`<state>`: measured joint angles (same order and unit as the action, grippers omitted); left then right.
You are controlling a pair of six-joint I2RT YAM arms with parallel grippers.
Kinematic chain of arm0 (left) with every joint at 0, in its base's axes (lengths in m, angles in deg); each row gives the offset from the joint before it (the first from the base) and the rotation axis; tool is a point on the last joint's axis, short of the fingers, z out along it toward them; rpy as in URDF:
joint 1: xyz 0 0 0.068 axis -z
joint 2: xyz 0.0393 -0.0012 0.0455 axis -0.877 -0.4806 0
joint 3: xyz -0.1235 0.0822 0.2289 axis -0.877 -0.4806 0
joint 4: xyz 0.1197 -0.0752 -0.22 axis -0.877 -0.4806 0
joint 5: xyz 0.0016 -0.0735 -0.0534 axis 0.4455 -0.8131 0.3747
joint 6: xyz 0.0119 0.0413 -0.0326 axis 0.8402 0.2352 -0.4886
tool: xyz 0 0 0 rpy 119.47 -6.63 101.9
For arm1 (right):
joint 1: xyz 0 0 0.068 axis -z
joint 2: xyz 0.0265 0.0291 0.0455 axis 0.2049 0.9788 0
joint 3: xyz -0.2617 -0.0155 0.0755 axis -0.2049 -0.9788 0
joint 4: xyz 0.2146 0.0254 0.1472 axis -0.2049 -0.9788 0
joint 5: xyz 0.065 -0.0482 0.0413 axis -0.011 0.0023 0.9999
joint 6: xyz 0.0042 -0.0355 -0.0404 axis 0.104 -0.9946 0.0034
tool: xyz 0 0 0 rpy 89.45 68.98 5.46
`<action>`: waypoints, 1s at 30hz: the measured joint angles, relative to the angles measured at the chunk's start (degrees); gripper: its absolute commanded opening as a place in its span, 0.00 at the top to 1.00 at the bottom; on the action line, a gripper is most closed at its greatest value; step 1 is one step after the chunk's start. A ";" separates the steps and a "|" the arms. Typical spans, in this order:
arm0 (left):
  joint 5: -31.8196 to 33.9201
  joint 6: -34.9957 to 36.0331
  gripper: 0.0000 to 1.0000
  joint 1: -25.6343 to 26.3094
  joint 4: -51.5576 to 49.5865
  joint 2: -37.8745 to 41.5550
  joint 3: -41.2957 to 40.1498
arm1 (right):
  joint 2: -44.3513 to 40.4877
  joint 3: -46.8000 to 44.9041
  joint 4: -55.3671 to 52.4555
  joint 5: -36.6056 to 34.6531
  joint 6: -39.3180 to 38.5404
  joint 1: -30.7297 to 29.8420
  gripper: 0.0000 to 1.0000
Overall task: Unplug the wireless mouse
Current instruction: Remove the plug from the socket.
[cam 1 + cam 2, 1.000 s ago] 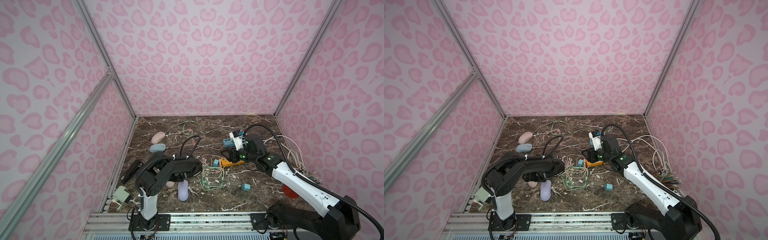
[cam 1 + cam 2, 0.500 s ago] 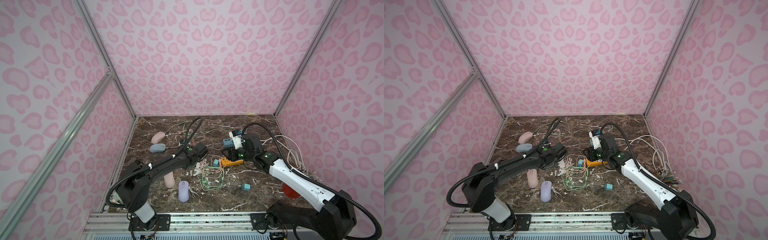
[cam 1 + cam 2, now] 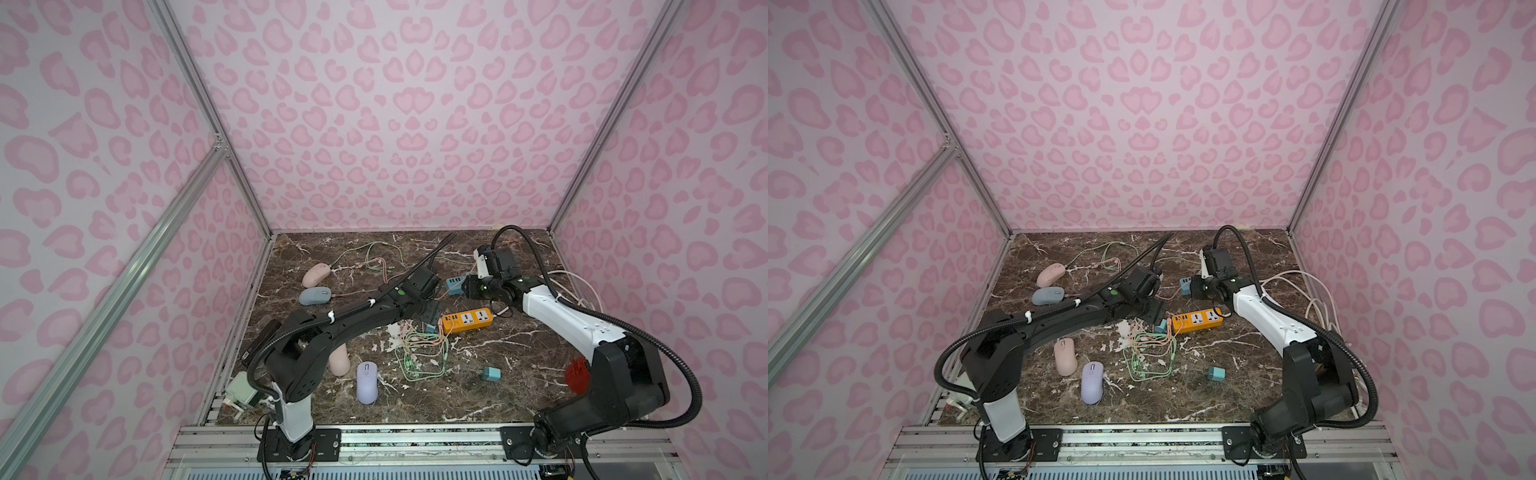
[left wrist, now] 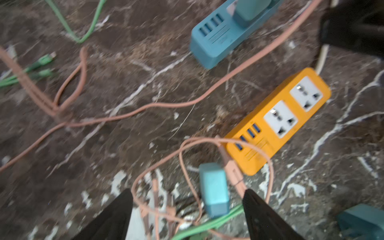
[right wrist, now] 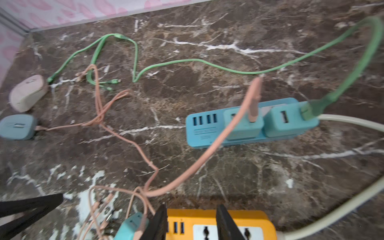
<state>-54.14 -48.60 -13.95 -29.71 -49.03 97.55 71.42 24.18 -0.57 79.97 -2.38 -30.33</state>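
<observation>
My left gripper [image 4: 187,209] is released. Its two black fingers stand wide apart, low over the marble table [image 3: 457,395], and hold nothing. Between them lie a small teal charger [image 4: 214,189] and a loose pink lead [image 4: 180,158]. This wrist view is blurred, so I cannot tell if a finger touches them. My right gripper [image 5: 192,224] is also not clenched. Its fingers are partly apart just above the USB end of the orange power strip [image 3: 467,319].

Two mice at the far left are on cables. The grey-blue mouse [image 3: 314,296] has a pink cable [image 5: 62,126] in its front. The pink mouse [image 3: 316,274] just behind it has a green cable [image 5: 187,61]. Both cables run to chargers plugged in the blue power strip [image 5: 207,128], which lies beyond the orange one.

In my way is a tangle [image 3: 419,349] of pink and green leads in front of the orange strip. Near the base of my left arm lie a second pink mouse [image 3: 1065,356] and a purple mouse [image 3: 1092,381]. White cables [image 3: 577,286] crowd the right wall.

Open room is along the back wall, and at the front edge between the purple mouse and a teal cube [image 3: 491,374].
</observation>
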 measured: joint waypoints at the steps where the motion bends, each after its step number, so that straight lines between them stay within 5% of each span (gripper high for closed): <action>1: -1.18 0.63 0.26 -0.31 0.68 -1.90 2.10 | 0.02 0.04 -0.20 -1.01 -0.02 0.17 0.59; 8: -5.51 3.32 0.32 -2.29 2.25 -18.47 18.84 | 2.54 0.63 -0.48 -6.29 -0.24 0.63 0.59; 15: -7.61 4.11 0.32 -2.58 1.77 -26.05 28.94 | 7.56 2.67 0.37 -7.87 -2.27 1.60 0.41; 30: -8.81 5.07 0.51 -2.58 -1.33 -31.12 33.66 | 13.53 6.14 8.39 -9.25 -5.27 1.60 0.48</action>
<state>-62.95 -43.52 -16.53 -31.05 -80.16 131.21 84.95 30.33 7.82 70.73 -7.65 -28.73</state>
